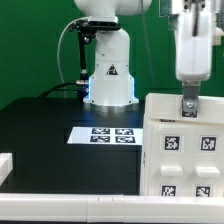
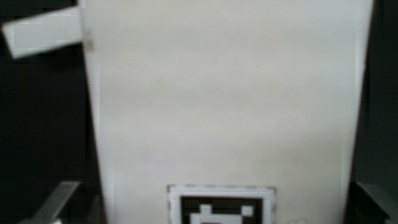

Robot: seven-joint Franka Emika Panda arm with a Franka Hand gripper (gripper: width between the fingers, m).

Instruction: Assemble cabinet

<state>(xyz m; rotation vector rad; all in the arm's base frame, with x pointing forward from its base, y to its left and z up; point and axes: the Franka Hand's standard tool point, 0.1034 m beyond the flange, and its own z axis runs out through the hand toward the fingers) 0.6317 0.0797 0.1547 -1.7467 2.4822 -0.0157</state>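
Now the gripper (image 1: 188,106) pinches the top edge of the cabinet (image 1: 185,150) at lower right, fingers narrow on it; best keep it upright, moving slowly.

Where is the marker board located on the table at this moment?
In the exterior view, the marker board lies flat on the black table, in front of the robot base and just at the exterior view's left of the cabinet.

The cabinet (image 1: 183,145) runs off the exterior view's edge at three o'clock, its lowest tags halved by the white rail. The hand (image 1: 188,108) sits against the cabinet's top edge (fingertips too small to read). In the wrist view the cabinet (image 2: 222,100) is blurred, its tag cropped.
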